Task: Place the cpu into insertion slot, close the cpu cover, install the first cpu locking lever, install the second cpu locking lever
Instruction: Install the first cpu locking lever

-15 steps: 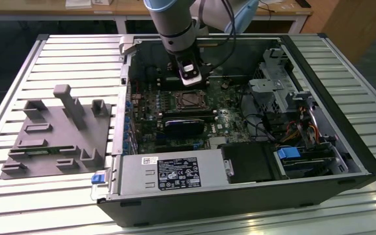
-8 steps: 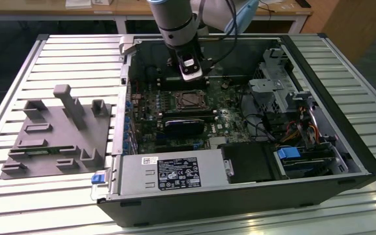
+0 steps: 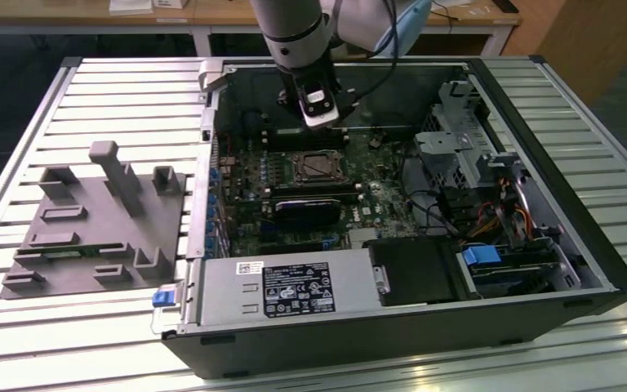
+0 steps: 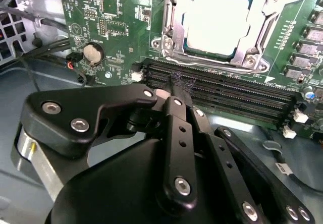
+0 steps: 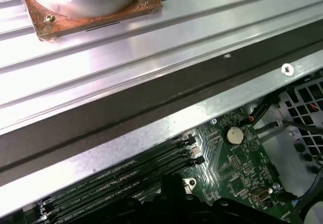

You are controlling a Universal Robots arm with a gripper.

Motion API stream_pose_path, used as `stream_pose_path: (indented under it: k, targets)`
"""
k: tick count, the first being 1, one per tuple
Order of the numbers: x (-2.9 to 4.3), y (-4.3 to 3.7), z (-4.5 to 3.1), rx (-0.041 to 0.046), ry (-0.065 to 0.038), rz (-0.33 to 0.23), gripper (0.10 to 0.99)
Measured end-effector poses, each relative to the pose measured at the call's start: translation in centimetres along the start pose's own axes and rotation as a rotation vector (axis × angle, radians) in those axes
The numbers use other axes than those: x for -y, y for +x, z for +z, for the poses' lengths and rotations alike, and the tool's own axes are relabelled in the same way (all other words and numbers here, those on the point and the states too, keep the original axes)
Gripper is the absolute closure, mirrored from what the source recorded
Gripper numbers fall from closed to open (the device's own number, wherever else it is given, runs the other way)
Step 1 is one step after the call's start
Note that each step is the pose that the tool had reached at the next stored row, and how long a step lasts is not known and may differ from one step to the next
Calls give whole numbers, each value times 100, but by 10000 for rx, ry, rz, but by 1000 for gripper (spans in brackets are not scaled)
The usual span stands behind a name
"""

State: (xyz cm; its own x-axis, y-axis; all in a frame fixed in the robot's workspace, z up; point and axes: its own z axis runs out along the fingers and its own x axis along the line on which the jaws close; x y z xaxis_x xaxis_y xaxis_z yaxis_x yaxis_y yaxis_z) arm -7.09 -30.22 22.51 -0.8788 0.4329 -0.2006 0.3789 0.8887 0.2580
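The cpu (image 4: 217, 24) sits in the insertion slot (image 4: 174, 32) on the green circuit board (image 4: 116, 17), with the cpu cover (image 4: 262, 12) lying flat around it. The black pincer (image 4: 176, 90) hovers just beside the long memory slots (image 4: 227, 90), fingers pressed together and holding nothing. The board lies inside an open computer case (image 3: 531, 269) resting on a slatted metal surface (image 3: 117, 98).

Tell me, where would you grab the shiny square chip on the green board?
Probably only from straight above. The cpu lies flat in the insertion slot, and the cpu cover frames its edges, so the sides look unreachable. Just its flat top is bare; the cover would likely have to lift first.
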Motion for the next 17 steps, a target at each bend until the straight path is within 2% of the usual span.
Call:
stream_pose_path:
  k: [6, 7, 12, 17]
  targets:
    - [0, 0, -2, -1, 4, -1, 984]
    - [-1, -1, -2, -19, 46, -5, 984]
    - [-3, -8, 5, -208, 519, -53, 984]
    - [-7, -18, 10, -455, 1052, -101, 984]
